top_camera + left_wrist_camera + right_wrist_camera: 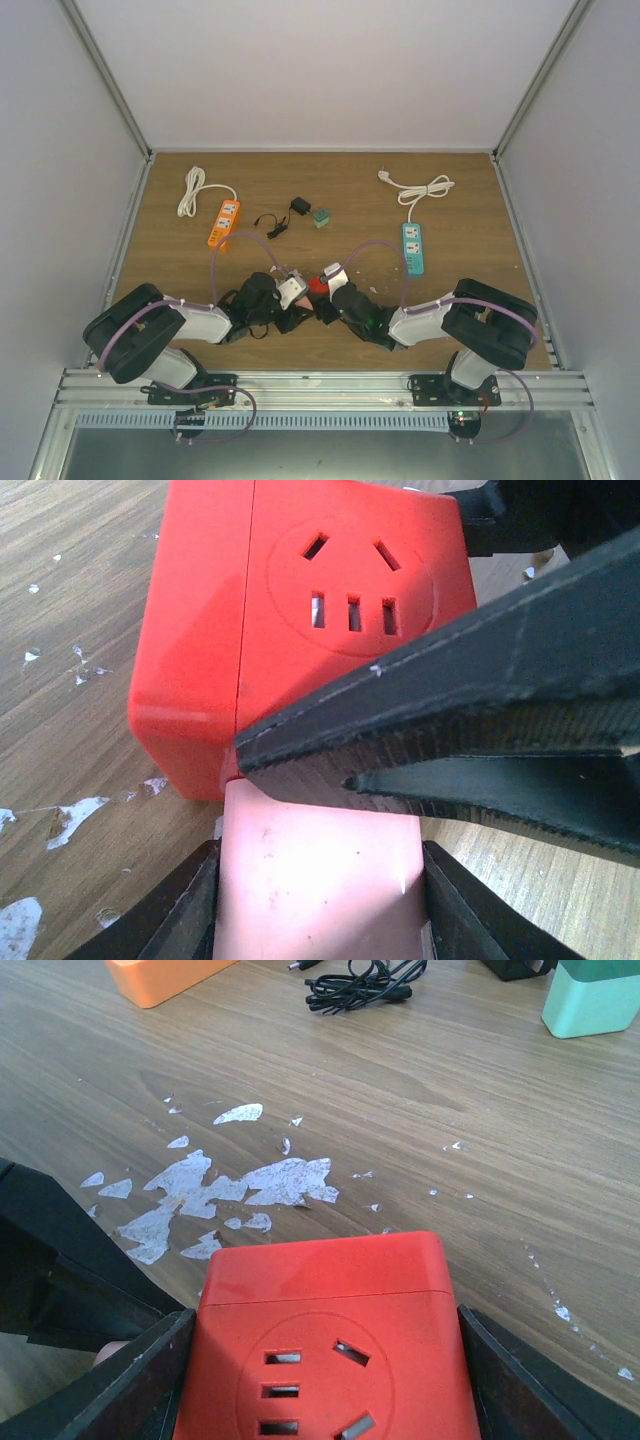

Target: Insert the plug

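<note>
A red socket cube (325, 1290) sits between my right gripper's (325, 1385) fingers, its socket face with slots turned up to that camera. In the top view the cube (318, 285) is at the table's middle, between both grippers. My left gripper (320, 920) is shut on a pale pink plug block (320, 880), held right against the cube's (300, 610) near side. A right gripper finger (480, 690) crosses in front and hides the joint between plug and cube. No prongs are visible.
An orange power strip (224, 222) with a white cable (192, 190) lies back left. A teal power strip (413, 247) with a white cable (425, 188) lies back right. A black adapter (299, 206) and a green cube (321, 217) lie at the back middle. White scuffs (220, 1190) mark the wood.
</note>
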Robot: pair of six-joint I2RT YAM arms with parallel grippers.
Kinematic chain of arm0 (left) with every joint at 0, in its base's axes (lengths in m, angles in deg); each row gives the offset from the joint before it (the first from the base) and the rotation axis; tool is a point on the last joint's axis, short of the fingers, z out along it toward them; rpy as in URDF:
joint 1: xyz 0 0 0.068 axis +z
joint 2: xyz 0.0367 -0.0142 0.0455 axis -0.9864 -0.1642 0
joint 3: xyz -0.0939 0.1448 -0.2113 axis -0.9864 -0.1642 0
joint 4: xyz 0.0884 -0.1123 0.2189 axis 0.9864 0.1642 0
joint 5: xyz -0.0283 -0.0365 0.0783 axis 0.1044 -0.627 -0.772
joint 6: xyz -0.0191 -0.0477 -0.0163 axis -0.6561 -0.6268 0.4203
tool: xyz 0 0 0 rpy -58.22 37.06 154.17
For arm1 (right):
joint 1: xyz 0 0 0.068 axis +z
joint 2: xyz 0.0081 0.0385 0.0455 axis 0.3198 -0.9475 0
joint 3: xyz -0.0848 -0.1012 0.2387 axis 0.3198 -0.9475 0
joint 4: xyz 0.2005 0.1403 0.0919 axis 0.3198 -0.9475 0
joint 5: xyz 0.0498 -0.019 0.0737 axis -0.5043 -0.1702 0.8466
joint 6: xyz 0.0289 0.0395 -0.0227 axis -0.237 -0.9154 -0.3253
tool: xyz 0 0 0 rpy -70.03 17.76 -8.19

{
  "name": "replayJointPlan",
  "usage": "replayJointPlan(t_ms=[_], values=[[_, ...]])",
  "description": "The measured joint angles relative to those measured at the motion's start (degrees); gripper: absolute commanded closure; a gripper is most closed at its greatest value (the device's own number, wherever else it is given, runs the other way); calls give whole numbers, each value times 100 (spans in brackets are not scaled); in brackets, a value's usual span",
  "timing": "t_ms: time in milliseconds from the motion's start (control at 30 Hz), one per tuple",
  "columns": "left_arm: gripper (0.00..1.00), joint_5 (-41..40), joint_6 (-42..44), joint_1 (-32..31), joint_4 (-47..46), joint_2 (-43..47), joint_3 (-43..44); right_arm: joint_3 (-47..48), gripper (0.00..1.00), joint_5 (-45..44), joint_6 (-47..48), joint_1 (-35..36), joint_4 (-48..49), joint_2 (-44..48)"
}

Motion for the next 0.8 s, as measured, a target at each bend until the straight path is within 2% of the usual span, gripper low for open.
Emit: replayJointPlan(t_ms=[167,233,300,400,433,533,667,800], values=[[84,216,26,103,4,0,0,0,53,0,-26,0,17,0],[79,291,28,142,9,0,0,0,53,2,-48,0,24,0],[63,328,28,157,13,0,0,0,53,0,-63,0,28,-2],[26,356,28,173,22,0,0,0,53,9,-94,0,26,0],[17,343,-26,188,7,0,0,-2,53,216,-195,0,35,0],[1,439,9,313,138,68,4,-83,55,673,-293,-24,116,70],[1,599,90,348,201,192,0,-304,55,1209,-634,-155,249,348],[1,710,96,350,166,487,0,-354,55,1252,-824,-199,111,719]])
